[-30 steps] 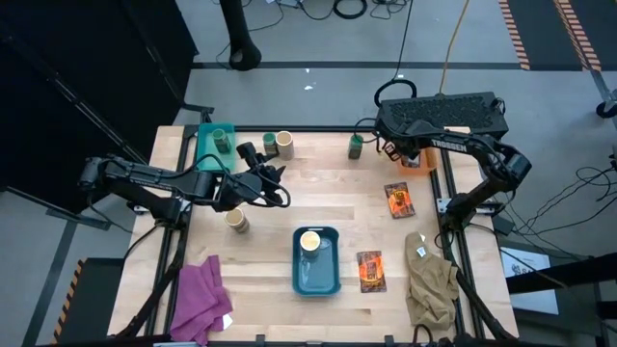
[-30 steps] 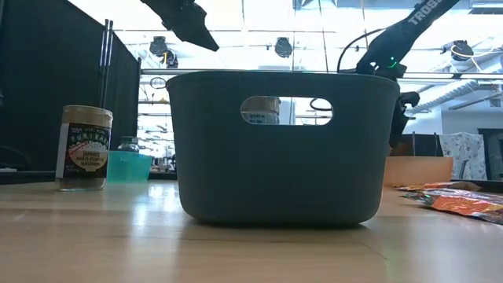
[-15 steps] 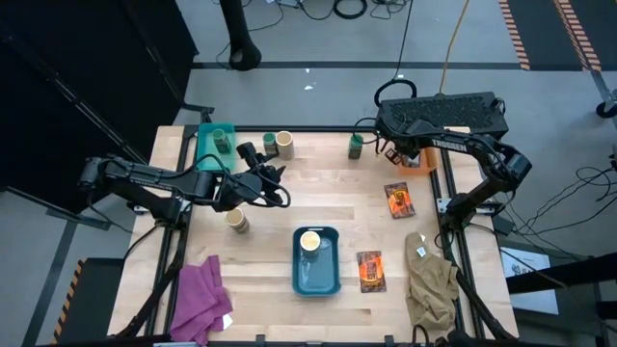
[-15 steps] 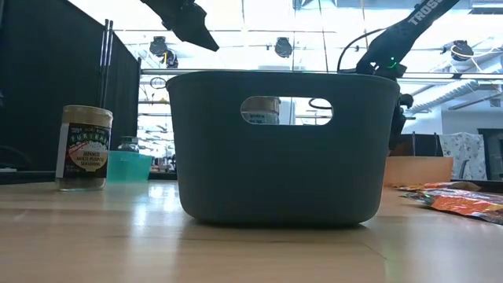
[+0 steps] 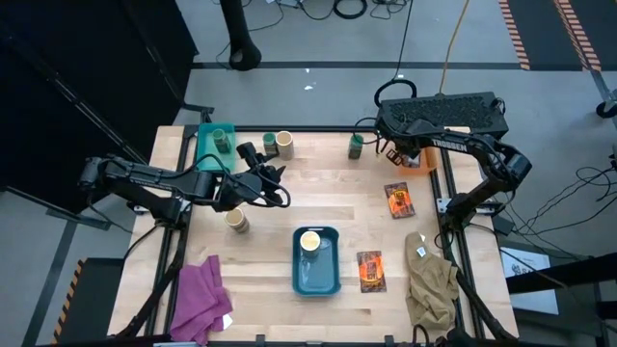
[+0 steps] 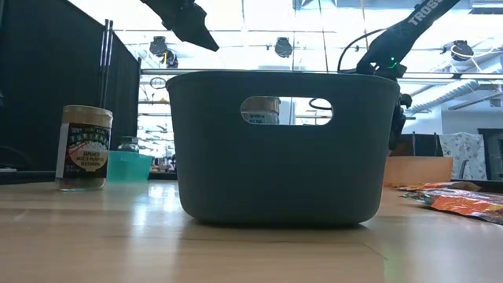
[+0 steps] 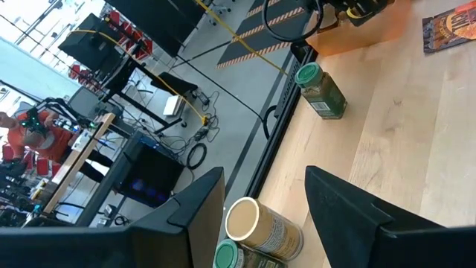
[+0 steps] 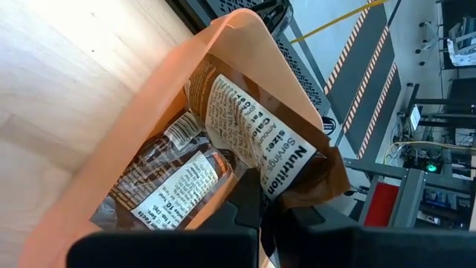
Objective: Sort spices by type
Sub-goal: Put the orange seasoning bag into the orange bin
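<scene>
My left gripper (image 5: 273, 173) (image 7: 260, 216) hovers open above the table, near a cream-topped jar (image 7: 260, 227) and a green jar (image 7: 229, 257) that stand at the far edge. A second green jar (image 5: 356, 146) stands farther right. One more green jar (image 5: 222, 142) sits in the teal bin (image 5: 204, 154). One cream-topped jar (image 5: 309, 241) is in the blue bin (image 5: 315, 275), and another (image 5: 236, 221) stands on the table. My right gripper (image 5: 400, 154) (image 8: 260, 205) is shut on a packet over the orange bin (image 8: 149, 126). Two orange-and-black packets (image 5: 398, 200) (image 5: 370, 271) lie flat. My right gripper pinches a brown printed packet by its edge (image 8: 277, 186) between the two fingers, coming from above. The packet stands tilted, its label side up. Its far end (image 8: 204, 71) reaches into the orange bin over another packet (image 8: 167, 182) that lies there.
A purple cloth (image 5: 198, 299) lies at the near left corner and a khaki cloth (image 5: 429, 280) at the near right. In the low view the blue bin (image 6: 283, 149) fills the middle. Bare wood shows between the left gripper and the packets.
</scene>
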`<state>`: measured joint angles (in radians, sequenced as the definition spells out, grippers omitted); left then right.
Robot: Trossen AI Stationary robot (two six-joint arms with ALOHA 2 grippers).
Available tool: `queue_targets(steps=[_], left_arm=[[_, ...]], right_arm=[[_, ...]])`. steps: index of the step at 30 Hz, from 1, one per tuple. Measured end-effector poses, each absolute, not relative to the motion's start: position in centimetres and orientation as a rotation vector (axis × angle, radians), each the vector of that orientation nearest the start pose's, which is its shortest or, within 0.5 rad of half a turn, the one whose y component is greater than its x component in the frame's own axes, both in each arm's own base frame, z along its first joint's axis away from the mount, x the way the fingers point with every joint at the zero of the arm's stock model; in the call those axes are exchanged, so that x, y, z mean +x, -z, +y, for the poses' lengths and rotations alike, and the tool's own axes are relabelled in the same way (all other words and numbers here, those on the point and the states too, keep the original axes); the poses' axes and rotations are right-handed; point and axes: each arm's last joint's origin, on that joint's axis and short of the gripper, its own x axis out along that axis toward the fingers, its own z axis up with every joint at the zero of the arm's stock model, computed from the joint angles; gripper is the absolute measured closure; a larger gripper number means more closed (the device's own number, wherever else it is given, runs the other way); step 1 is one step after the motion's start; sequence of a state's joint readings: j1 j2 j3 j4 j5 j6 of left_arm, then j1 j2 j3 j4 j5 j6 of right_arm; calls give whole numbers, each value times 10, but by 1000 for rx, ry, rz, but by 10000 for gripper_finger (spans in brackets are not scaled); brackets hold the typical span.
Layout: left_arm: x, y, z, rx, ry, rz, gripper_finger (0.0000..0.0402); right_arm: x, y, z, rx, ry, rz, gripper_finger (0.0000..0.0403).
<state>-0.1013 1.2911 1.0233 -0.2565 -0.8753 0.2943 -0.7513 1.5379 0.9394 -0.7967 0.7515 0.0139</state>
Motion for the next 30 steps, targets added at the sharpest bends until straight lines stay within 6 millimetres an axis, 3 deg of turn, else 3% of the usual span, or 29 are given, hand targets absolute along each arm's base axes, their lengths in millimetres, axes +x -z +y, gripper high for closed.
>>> queue_targets(steps=[30], left_arm=[[274, -306, -6, 534, -681, 601, 207]], right_arm=[[180, -190, -193, 68, 1225, 1479, 378]])
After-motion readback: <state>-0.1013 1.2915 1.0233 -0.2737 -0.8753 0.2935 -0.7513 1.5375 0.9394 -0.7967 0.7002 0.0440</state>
